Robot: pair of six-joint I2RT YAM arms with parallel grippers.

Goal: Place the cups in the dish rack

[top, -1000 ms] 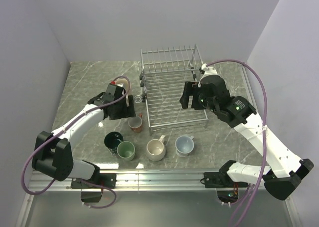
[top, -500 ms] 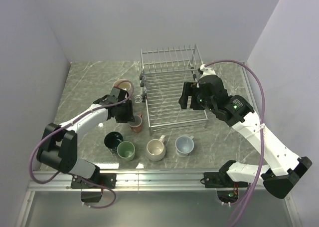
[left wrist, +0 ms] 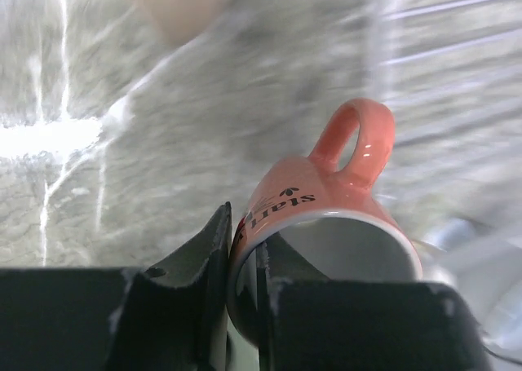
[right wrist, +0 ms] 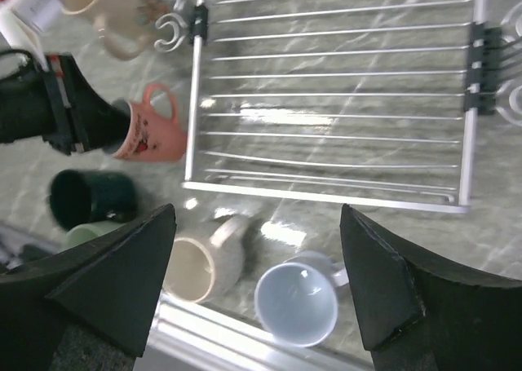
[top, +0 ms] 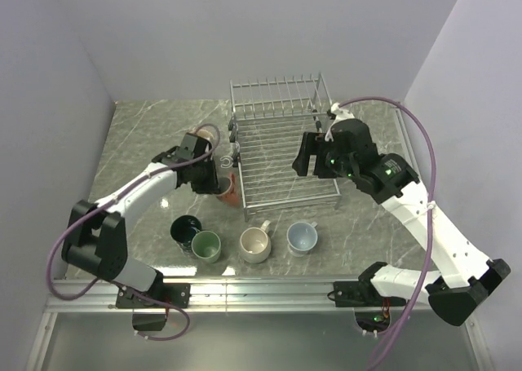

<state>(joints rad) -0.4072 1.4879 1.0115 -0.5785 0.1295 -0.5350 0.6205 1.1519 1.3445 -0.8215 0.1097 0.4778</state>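
My left gripper [top: 214,183] is shut on the rim of the small reddish-brown cup [top: 229,192], one finger inside and one outside. The cup [left wrist: 326,200] is tilted, its handle pointing away, just left of the dish rack [top: 281,155]. The silver wire rack [right wrist: 326,196] holds nothing. My right gripper [top: 314,163] hangs open over the rack's right part, fingers [right wrist: 122,265] wide apart with nothing between them. Dark teal [top: 185,228], light green [top: 205,245], beige [top: 254,244] and pale blue [top: 302,237] cups stand in a row in front. The tall cream cup [top: 204,134] is behind my left gripper.
A looped wire holder is clipped to the rack's left edge. A metal rail [top: 261,288] runs along the table's near edge. Grey walls close in the marble table [top: 139,143] at the left, back and right.
My left gripper came down a little to the reddish-brown cup and shut on its rim; the cup now tilts and sits closer to the rack. The right arm barely moved.
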